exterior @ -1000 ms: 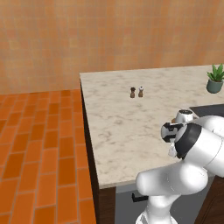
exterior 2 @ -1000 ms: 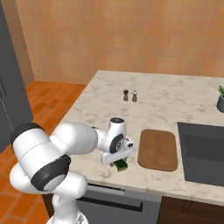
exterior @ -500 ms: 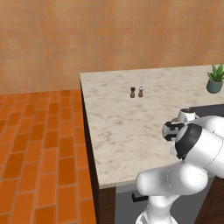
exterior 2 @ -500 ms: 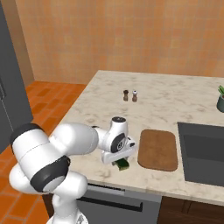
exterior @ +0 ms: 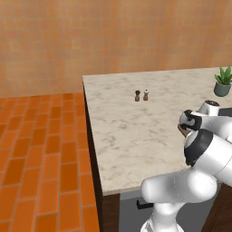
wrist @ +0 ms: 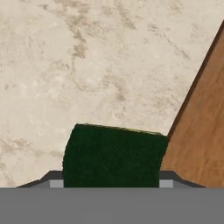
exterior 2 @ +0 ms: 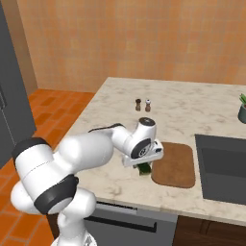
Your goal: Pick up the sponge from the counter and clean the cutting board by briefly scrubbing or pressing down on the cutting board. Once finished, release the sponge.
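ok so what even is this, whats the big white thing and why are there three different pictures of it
The big white thing is a robot arm in a computer-drawn kitchen. Two pictures come from cameras riding behind it, one on its left and one on its right, so they show the same counter from two sides. The third comes from a camera on its hand, looking down past the pincer.

On the marbled counter lie a brown cutting board, two small shakers farther back, and a potted plant off to the right. A dark sink is set in to the right of the board.

The pincer is down at the board's left edge, closed on a dark green sponge, which fills the bottom of the hand picture. The sponge looks to be beside the board, not on it.
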{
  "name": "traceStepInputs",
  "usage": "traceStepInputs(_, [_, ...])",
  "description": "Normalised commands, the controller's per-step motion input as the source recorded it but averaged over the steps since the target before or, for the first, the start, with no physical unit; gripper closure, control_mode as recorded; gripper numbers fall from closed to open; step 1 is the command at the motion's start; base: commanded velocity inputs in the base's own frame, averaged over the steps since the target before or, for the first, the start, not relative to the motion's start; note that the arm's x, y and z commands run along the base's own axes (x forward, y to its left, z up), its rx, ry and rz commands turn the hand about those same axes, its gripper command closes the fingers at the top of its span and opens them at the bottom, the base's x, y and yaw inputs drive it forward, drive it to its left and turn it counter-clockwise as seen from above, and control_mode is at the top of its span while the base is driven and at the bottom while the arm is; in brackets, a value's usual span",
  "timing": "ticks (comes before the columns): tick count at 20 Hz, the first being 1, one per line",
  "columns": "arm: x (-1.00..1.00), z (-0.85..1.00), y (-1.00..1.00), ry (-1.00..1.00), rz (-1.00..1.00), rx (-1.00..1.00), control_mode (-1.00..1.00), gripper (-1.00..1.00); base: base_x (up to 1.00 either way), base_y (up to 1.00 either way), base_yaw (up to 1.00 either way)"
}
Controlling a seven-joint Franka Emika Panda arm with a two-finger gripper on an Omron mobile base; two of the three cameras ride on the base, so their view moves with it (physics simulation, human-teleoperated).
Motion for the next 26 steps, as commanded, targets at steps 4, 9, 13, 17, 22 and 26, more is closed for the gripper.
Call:
traceStepInputs(4, [0.38,-0.02,-0.2,-0.05,-0.13,0.08,-1.0,1.0,0.0,0.0,0.0])
traceStepInputs(9, [0.02,0.0,-0.31,-0.1,-0.15,0.04,-1.0,1.0,0.0,0.0,0.0])
traceStepInputs(13, [-0.06,-0.09,-0.09,-0.13,-0.04,0.01,-1.0,1.0,0.0,0.0,0.0])
traceStepInputs(17, [0.0,-0.33,-0.01,-0.17,0.0,0.0,-1.0,1.0,0.0,0.0,0.0])
traceStepInputs(22, [0.0,-0.28,-0.15,-0.17,0.0,0.0,-1.0,1.0,0.0,0.0,0.0])
traceStepInputs(26, [0.02,-0.02,-0.26,-0.07,-0.02,0.0,-1.0,1.0,0.0,0.0,0.0])
